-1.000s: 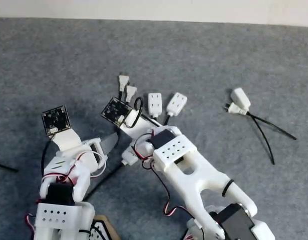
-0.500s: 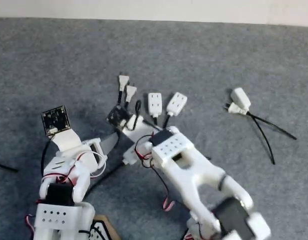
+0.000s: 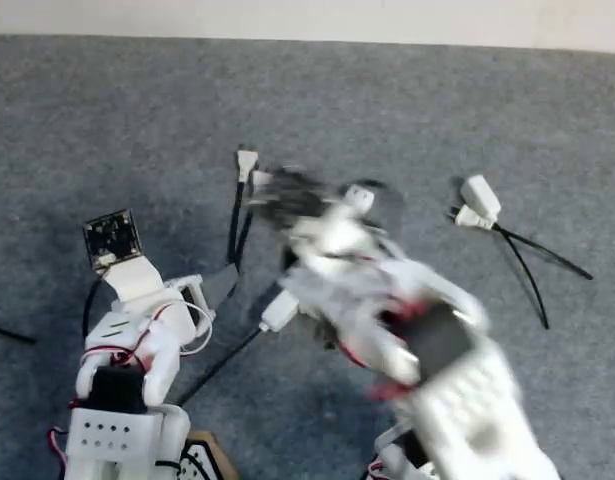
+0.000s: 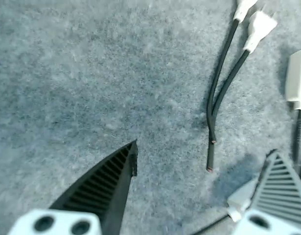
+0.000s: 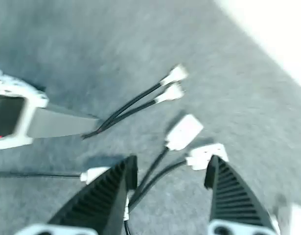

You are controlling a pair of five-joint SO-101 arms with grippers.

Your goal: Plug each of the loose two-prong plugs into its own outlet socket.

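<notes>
Three loose plugs (image 5: pixel 175 73), three outlet sockets (image 5: pixel 184 131), one seemingly plugged-in pair (image 3: pixel 477 204)

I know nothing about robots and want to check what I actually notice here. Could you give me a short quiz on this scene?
1. True or false: the right gripper is shut on a plug.
2. How many loose plugs lie side by side with their cords running together? A) one B) two C) four
3. What colour are those cords?

Key: 1 false, the gripper is open and holds nothing; 2 B; 3 black.
</notes>
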